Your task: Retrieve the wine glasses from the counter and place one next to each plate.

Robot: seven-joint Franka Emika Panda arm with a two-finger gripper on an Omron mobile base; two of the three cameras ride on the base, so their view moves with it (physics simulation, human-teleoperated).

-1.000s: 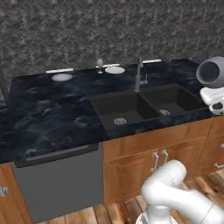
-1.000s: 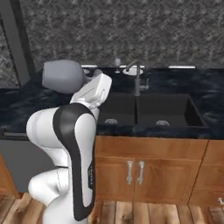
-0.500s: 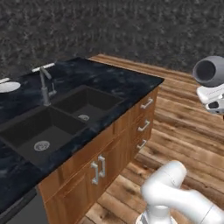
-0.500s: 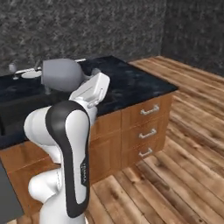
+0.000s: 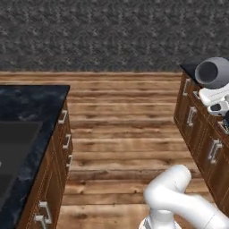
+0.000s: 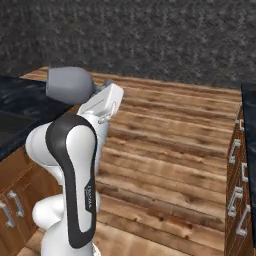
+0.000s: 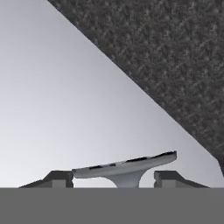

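Note:
In the hand view a grey wine glass sits between my fingertips, its round foot tilted above them and its stem running down out of sight. My gripper is shut on it. The hand is held high at the right of the left base view, and it shows again above the arm's elbow in the right base view. The black marble counter with its sink lies at the left. The plates are out of view.
A wide wooden floor stretches ahead to a dark speckled wall. A second run of brown cabinets with drawer handles stands at the right, topped by a black counter corner.
The whole scene has swung: the base has turned away from the sink counter, and the floor and right-hand cabinets have come into view. The arm holds its pose with the glass.

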